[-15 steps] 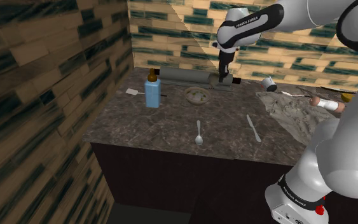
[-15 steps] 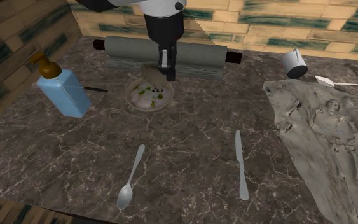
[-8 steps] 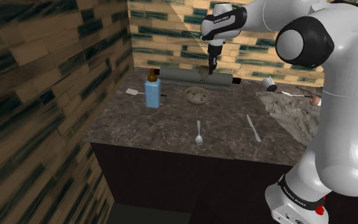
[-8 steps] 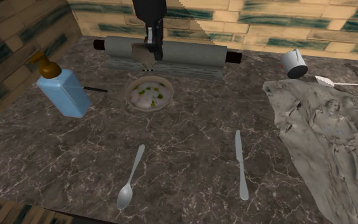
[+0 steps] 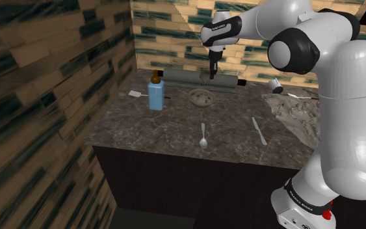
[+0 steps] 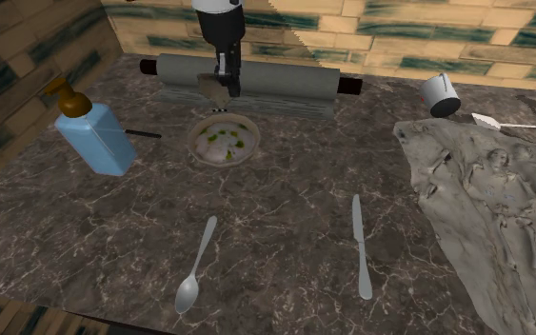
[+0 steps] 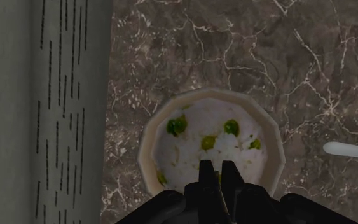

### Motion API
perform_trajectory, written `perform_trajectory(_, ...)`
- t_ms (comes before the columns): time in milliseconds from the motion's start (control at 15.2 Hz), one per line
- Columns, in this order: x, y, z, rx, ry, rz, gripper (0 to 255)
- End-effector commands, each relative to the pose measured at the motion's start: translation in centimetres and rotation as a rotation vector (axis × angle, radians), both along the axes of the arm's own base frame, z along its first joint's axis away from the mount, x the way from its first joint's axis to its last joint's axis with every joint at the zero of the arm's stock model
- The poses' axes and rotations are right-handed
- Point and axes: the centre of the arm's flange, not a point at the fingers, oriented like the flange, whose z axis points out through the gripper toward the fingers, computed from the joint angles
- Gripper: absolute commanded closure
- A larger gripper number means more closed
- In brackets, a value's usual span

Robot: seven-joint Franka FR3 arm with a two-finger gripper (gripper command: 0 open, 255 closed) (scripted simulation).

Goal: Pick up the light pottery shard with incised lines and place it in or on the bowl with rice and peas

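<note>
The light brown pottery shard [image 6: 212,88] hangs in the air, clasped by my black gripper [image 6: 222,86], which is shut on it. The gripper [image 5: 211,70] is above the far rim of the bowl of rice and peas [image 5: 201,97], in front of the grey rolling pin [image 5: 199,79]. In the wrist view the fingers [image 7: 205,180] stand almost together, and the bowl [image 7: 190,137] lies straight below them on the marble counter. The bowl [image 6: 222,140] holds white rice with green peas.
A blue soap bottle [image 6: 89,136] stands at the second exterior view's left of the bowl. A spoon [image 6: 194,266] and a knife [image 6: 361,247] lie nearer the front edge. A crumpled grey cloth [image 6: 494,209] and a small cup [image 6: 439,93] are at the right.
The gripper has risen and moved toward the shoulder view's left with the shard, then nearly stopped. The arm's upper joints have swung into view.
</note>
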Motion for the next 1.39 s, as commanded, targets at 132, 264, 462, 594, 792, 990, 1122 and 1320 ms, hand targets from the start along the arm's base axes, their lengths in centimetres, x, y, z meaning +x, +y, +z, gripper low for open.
perform_trajectory(132,0.1,0.1,-2.2,0.0,0.0,0.0,255)
perform_trajectory(264,0.1,0.1,-3.2,0.0,0.0,0.0,255)
perform_trajectory(462,0.1,0.1,-4.8,0.0,0.0,0.0,255)
perform_trajectory(594,0.1,0.1,-5.4,0.0,0.0,0.0,255)
perform_trajectory(792,0.1,0.1,-5.4,0.0,0.0,0.0,255)
perform_trajectory(990,0.1,0.1,-5.4,0.0,0.0,0.0,255)
perform_trajectory(1122,0.1,0.1,-5.4,0.0,0.0,0.0,0)
perform_trajectory(1320,0.1,0.1,-5.4,0.0,0.0,0.0,0)
